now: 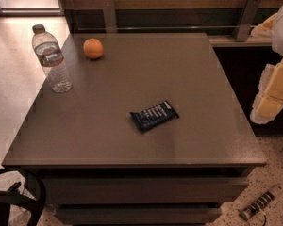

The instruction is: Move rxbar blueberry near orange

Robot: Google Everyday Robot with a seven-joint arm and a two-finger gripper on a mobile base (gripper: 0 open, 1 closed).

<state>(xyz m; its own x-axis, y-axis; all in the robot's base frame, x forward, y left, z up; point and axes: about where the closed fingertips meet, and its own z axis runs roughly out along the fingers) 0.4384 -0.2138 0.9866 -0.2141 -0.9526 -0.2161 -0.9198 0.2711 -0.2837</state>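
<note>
The bar [154, 116] lies flat and untouched near the desk's [203, 79] middle, well apart from the orange [93, 48] at 11 o'clock by the bottle [52, 60], because the gripper [273, 95] hangs off the desk's edge at 3 o'clock, and it is spread open.

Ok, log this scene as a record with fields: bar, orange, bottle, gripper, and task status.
rxbar blueberry: flat near the middle of the table, touching nothing
orange: back left of the table
water bottle: upright at the left edge, beside the orange
gripper: right side of the view, past the table's right edge, away from the rxbar blueberry
task status: rxbar blueberry not yet near the orange
</note>
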